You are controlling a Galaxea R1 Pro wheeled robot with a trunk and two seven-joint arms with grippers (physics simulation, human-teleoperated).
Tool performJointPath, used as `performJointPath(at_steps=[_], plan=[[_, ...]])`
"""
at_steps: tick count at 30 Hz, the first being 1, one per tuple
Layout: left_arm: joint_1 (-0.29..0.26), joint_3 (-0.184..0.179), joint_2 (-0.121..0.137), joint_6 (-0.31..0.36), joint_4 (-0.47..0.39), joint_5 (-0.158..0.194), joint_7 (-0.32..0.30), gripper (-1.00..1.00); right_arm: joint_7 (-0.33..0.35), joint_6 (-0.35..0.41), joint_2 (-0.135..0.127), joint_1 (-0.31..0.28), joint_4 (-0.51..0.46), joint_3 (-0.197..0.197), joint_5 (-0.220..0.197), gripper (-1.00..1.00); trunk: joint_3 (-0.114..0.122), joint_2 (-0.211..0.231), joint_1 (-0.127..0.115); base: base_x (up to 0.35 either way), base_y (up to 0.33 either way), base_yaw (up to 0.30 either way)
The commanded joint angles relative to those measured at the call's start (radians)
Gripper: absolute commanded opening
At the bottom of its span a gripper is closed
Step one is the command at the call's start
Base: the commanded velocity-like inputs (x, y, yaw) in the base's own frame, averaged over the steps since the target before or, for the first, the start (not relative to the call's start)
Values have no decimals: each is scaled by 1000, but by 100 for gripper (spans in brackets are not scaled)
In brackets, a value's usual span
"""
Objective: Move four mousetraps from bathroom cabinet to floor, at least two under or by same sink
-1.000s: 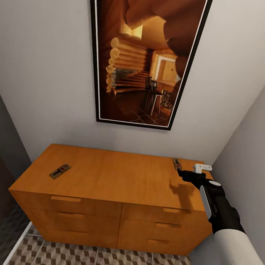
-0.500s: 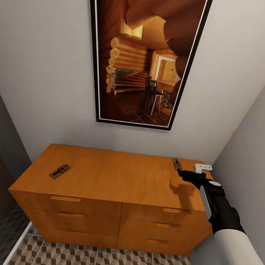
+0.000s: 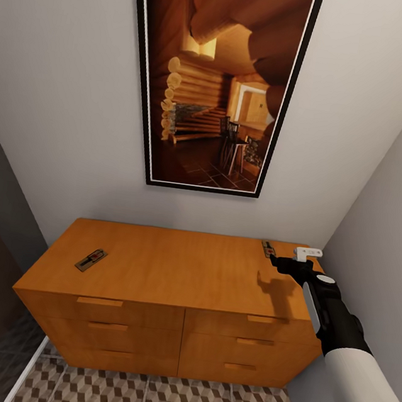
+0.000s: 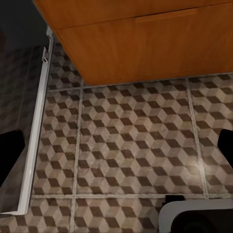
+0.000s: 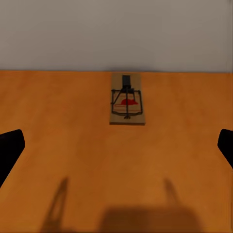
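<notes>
One mousetrap (image 3: 268,248) sits partly hidden, apparently behind the right end effector (image 3: 274,259).

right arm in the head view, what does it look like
The right arm has a white forearm shell that turns into a black wrist section with a pale grey oval inlay and stripe. The end effector is black, with a small white bracket mounted beside it.

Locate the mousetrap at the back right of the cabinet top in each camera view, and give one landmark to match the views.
Head view: the mousetrap lies at the back right of the cabinet top, just beyond the right gripper.
Right wrist view: the mousetrap lies flat at centre, ahead of the spread fingertips, near the wall.
Left wrist view: not in it; it shows floor tiles and a drawer front.
Shared landmark: the orange-brown cabinet wood.
</notes>
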Motion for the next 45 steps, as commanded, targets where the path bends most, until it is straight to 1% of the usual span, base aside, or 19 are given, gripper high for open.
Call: performJointPath(at_steps=[1,4,10,20,33,39,45], plan=[[0,-9,1,-7,3,3,6,100,5,5,0,-1,-2,-2,3,100,-2,-2,1,0,0,0],[3,-9,10,-11,3,3,6,100,5,3,0,-1,-2,-2,10,100,-2,-2,1,0,0,0],[5,-9,15,-13,3,3,7,100,5,0,3,-1,-2,0,13,100,-2,-2,1,0,0,0],[6,-9,16,-11,3,3,7,100,5,-59,4,-1,-2,2,14,100,-2,-2,1,0,0,0],[5,-9,12,-7,3,3,9,100,5,-71,1,-1,-2,1,15,100,-2,-2,1,17,0,0],[6,-9,12,-7,3,3,10,100,6,-80,2,-1,25,1,15,100,-2,-2,1,174,0,0],[6,-9,12,-7,3,4,11,100,6,-114,2,-1,72,0,15,100,-2,-2,1,69,0,0]])
